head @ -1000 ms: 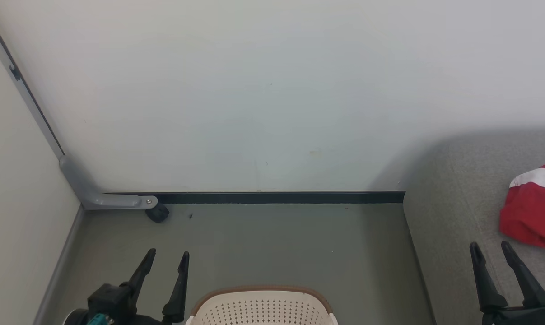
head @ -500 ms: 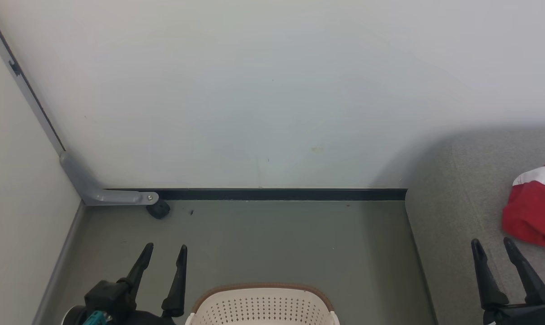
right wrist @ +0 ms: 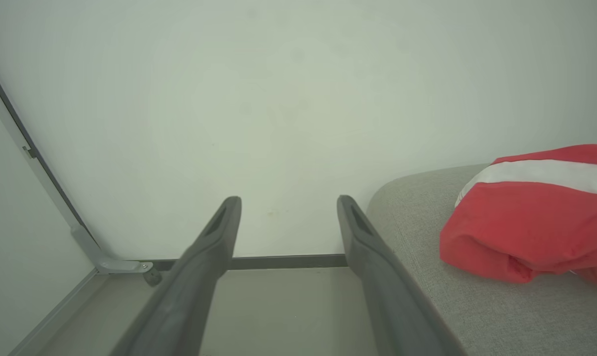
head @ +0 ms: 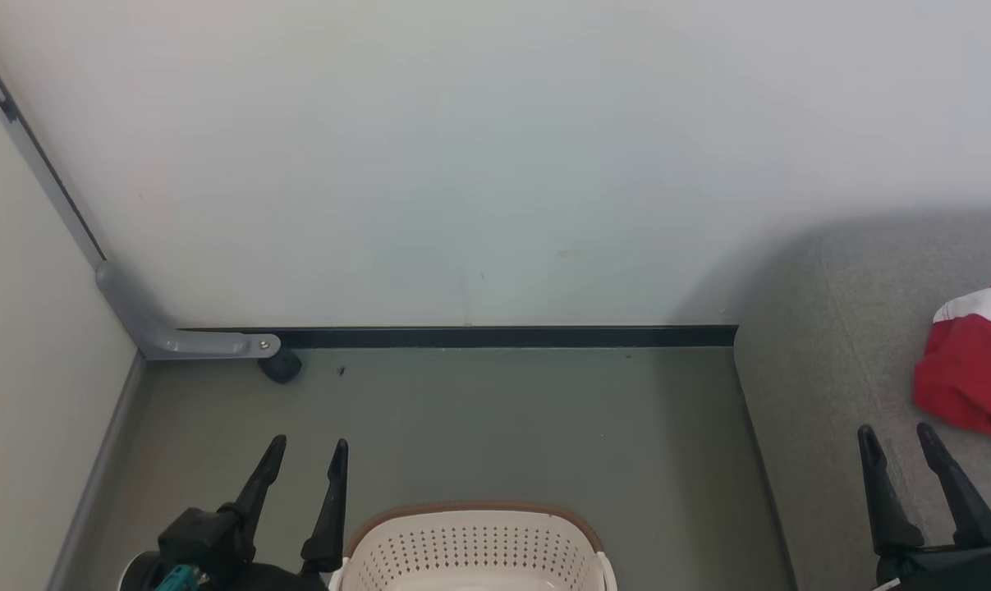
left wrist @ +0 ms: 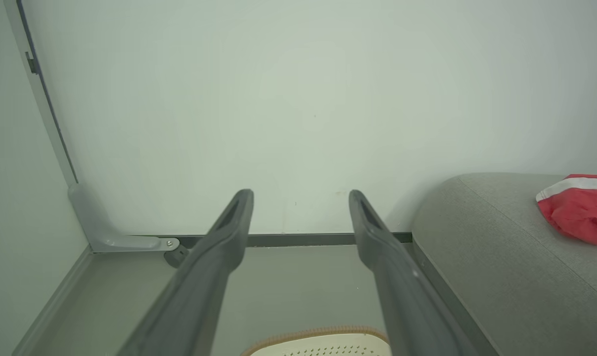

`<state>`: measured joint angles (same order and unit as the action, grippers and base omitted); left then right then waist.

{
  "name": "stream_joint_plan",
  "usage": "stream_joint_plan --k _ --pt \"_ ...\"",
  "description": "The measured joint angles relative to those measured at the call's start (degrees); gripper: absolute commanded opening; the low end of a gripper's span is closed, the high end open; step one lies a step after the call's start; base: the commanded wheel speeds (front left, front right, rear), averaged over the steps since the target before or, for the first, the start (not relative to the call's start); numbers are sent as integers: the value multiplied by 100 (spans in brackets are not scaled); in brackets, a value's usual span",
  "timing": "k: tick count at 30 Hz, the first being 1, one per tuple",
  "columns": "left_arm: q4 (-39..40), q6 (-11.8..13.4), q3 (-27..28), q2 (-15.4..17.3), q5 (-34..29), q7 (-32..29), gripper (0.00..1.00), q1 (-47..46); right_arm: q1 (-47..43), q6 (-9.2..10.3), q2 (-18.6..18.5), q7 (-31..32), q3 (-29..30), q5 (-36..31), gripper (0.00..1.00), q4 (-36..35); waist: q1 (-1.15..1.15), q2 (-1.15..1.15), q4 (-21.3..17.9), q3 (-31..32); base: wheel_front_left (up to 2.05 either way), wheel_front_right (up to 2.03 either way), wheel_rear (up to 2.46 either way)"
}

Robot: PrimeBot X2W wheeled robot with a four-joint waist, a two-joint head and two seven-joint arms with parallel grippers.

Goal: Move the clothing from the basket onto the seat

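Observation:
A bunched red garment with a white stripe (head: pixel 971 365) (left wrist: pixel 577 205) (right wrist: pixel 535 212) lies on the grey sofa (head: pixel 823 394) (left wrist: pixel 486 247) (right wrist: pixel 417 207) at the right. The cream perforated basket with a brown rim (head: pixel 472 548) (left wrist: pixel 323 342) stands on the floor at the bottom centre; its inside is hidden. My left gripper (head: pixel 308 445) (left wrist: pixel 300 194) is open and empty, just left of the basket. Above the sofa's front, below the garment and apart from it, my right gripper (head: pixel 897 431) (right wrist: pixel 288 200) hangs open with nothing in it.
A white wall (head: pixel 495 164) closes the far side, with a dark skirting strip (head: pixel 503 336) along the grey-green floor (head: pixel 503 427). In the left corner a grey bracket with a small black caster (head: pixel 280 366) sits beside another wall panel (head: pixel 19 369).
The whole head view has shifted a little down the scene, so the basket shows more. Both grippers stay open; the garment lies as before on the sofa.

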<state>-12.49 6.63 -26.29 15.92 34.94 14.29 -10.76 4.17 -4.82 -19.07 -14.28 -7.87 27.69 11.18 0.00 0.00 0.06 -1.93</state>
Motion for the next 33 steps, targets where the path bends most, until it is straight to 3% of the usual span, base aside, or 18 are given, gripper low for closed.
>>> stream_joint_plan --k 22,33 --pt "-13 -18 -241 -143 -142 -171 100 -634 758 -123 105 -1 140 -88 100 -244 0 0 -202 -1020 0 0 0" --pt "-606 -224 -525 -341 -243 -582 100 -1344 1425 -153 104 -1 182 -163 100 -381 1 1 -326 -1794 0 0 0"
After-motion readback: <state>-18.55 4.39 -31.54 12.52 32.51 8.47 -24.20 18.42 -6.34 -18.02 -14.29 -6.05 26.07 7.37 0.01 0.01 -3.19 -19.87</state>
